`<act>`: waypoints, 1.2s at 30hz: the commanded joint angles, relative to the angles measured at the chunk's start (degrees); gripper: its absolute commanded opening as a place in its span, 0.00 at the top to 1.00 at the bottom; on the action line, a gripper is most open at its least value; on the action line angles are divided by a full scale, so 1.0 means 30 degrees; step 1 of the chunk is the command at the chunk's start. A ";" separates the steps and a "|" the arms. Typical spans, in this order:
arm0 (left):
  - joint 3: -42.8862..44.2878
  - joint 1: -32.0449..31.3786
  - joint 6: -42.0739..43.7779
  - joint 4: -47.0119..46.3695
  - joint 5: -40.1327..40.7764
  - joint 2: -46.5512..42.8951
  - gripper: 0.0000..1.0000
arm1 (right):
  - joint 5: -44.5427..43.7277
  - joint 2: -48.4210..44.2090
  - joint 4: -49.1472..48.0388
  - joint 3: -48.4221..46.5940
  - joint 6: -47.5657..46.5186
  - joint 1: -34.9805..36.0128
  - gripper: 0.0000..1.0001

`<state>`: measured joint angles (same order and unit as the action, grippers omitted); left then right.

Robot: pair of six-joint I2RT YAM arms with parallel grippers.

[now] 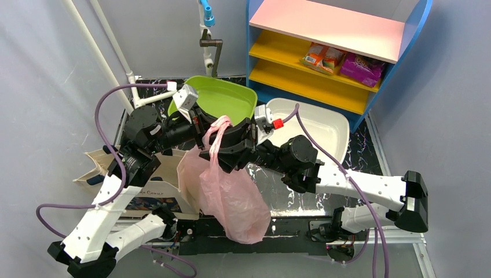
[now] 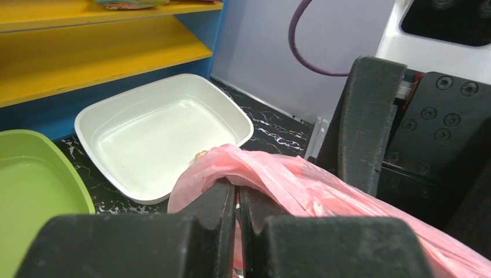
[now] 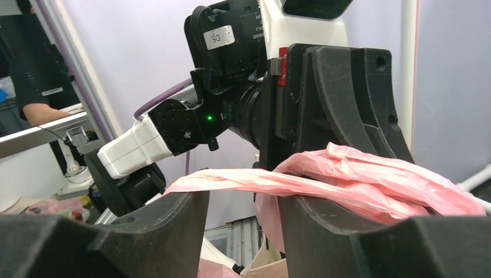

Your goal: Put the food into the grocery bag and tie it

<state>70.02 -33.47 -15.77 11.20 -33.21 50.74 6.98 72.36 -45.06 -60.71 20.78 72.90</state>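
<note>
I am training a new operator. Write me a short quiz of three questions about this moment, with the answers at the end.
1. True or false: the left gripper is shut on the pink grocery bag.
2. The jaws of the right gripper are: A) shut on the canvas tote; B) apart, with a twisted strand of the bag across the gap; C) out of view.
3. Which tub lies nearer to the shelf: the green tub or the white tub?
Key: 1 true; 2 B; 3 the white tub.
</note>
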 commanded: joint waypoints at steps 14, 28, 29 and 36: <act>0.0583 -0.0092 0.0715 -0.0092 -0.0013 0.0225 1.00 | -0.5830 -0.1223 0.1304 -0.0561 0.0834 0.0096 0.83; 0.0087 -0.0092 0.0800 0.0747 -0.0398 -0.0295 1.00 | -0.7196 -0.2938 0.6513 -0.0175 0.3036 0.0074 0.99; -0.0032 -0.0092 0.0891 0.1096 -0.0342 -0.0375 1.00 | -0.7261 -0.3296 0.7024 0.0055 0.3212 0.0081 0.99; -0.2191 -0.0092 0.0183 0.1060 -0.0326 -0.1758 1.00 | -0.7595 -0.4802 1.1767 0.0814 0.3723 0.0089 0.99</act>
<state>66.59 -33.50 -14.09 14.41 -33.23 48.12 -13.78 60.18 -17.85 -58.76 30.59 73.21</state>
